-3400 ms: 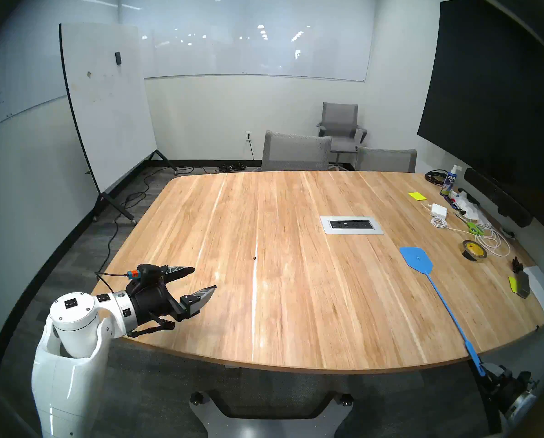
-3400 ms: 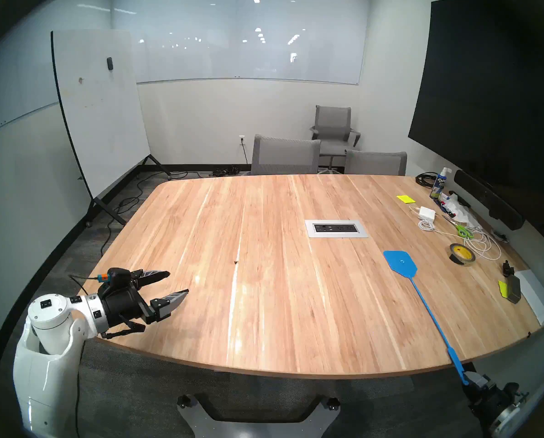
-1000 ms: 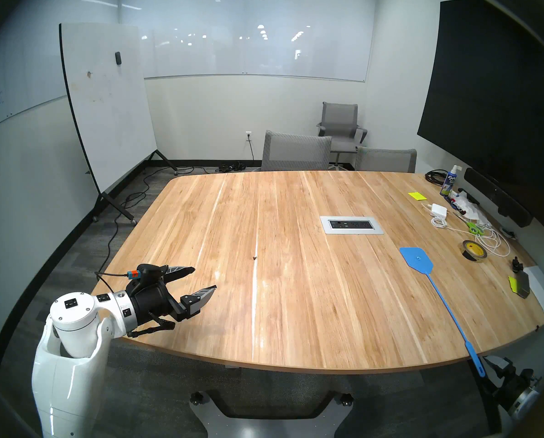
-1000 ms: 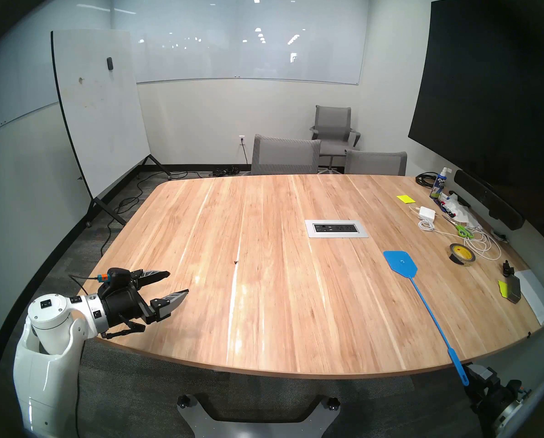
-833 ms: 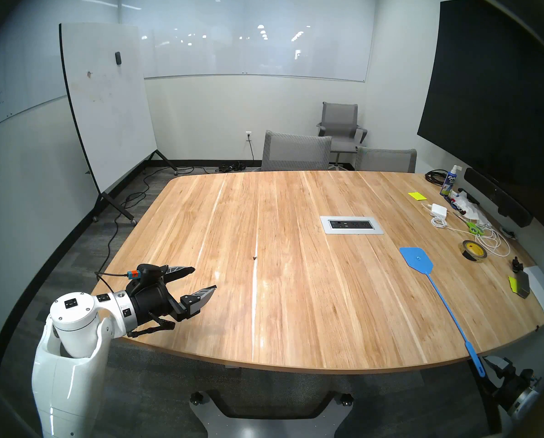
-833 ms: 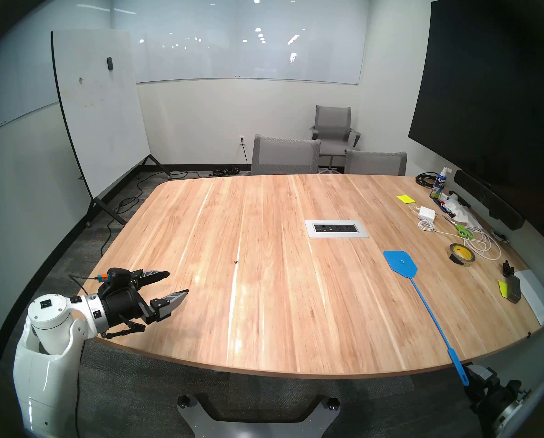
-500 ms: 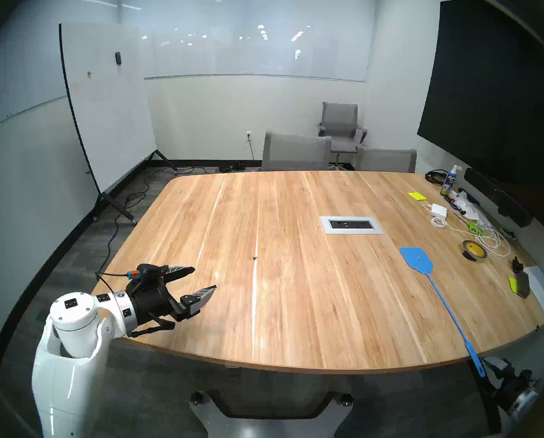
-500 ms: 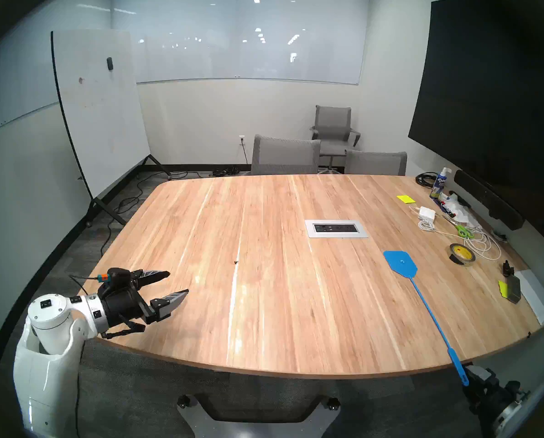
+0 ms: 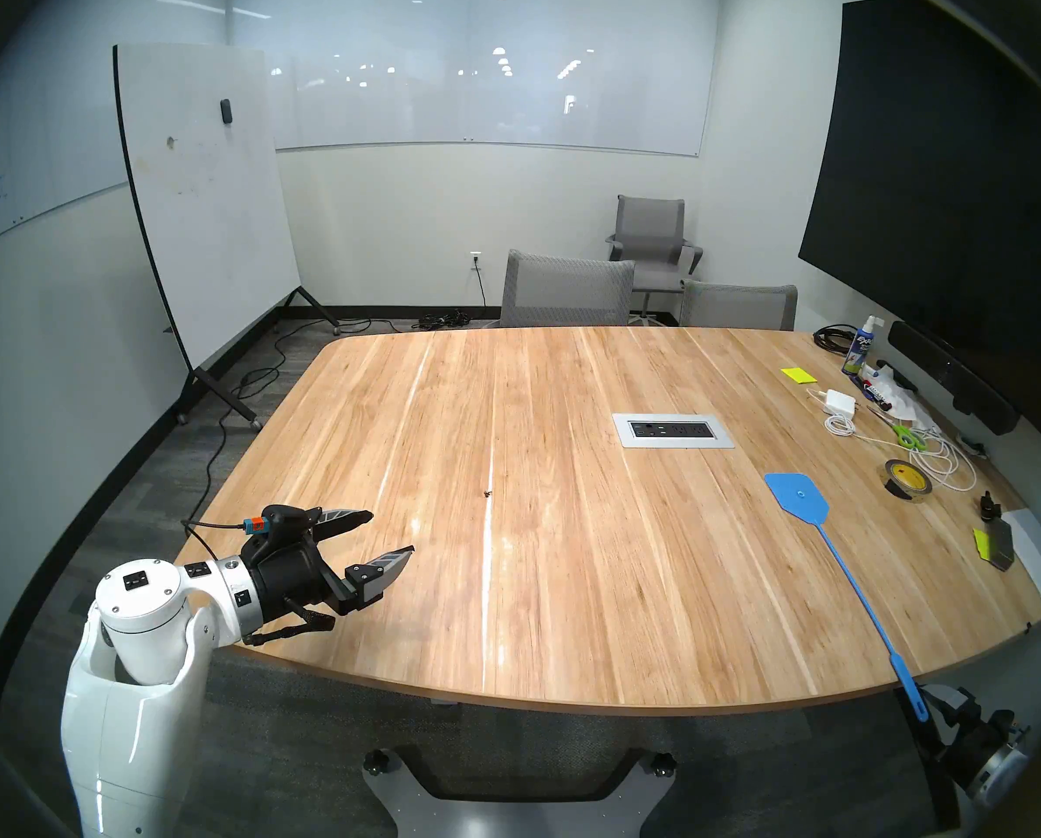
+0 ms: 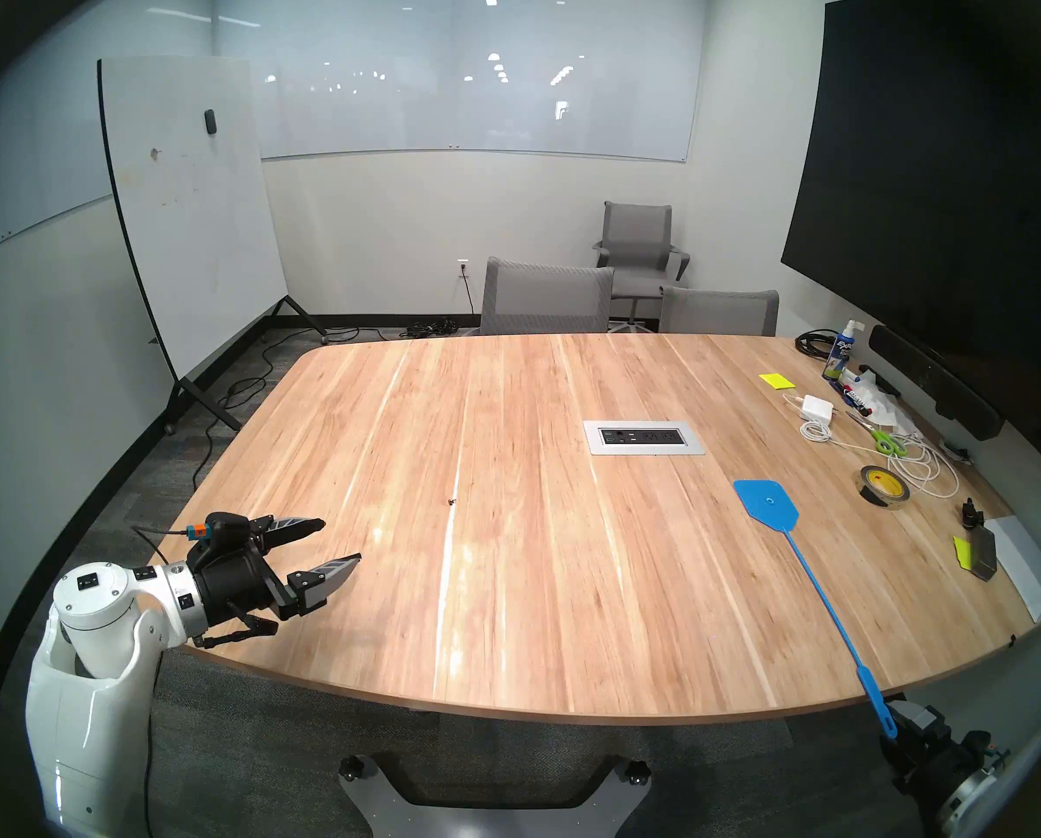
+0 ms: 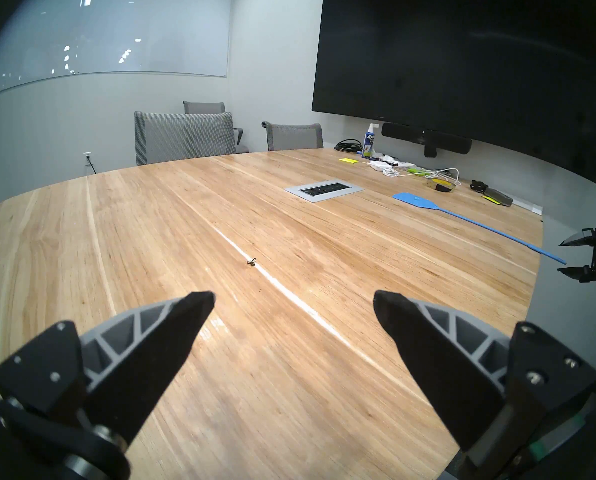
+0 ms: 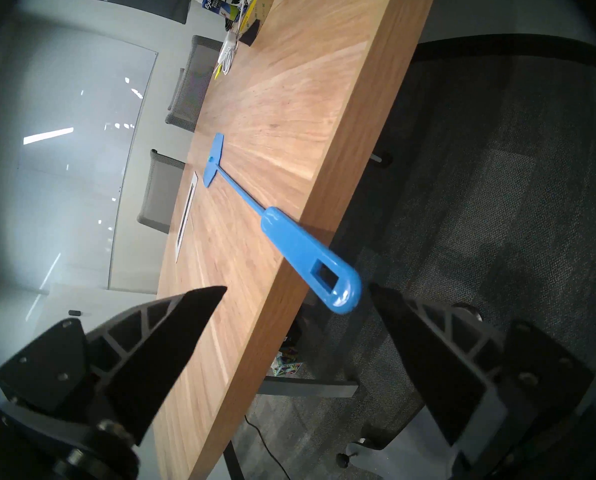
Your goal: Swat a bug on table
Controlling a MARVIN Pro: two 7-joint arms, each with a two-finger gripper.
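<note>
The right gripper, jaws spread, is lining up on the long blue plastic fly swatter's overhanging handle; it should close squarely

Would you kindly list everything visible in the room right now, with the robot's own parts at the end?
table: one, light wood, centre of the room
bug: one, dark speck, mid-table, ahead of the left gripper
fly swatter: one, blue, right side, handle overhanging the near edge
power-outlet panel: one, grey, set into the table
tape roll: one, dark with a yellow core, right side
scissors: one, green-handled, right side
white charger: one, with cable, right side
sticky notes: one pad, yellow, far right
spray bottle: one, blue label, far right corner
chairs: three, grey, beyond the table
whiteboard: one, white, on wheels, left
screen: one, black, right wall
left gripper: open, over the table's near left corner
right gripper: open, at the swatter's handle end
</note>
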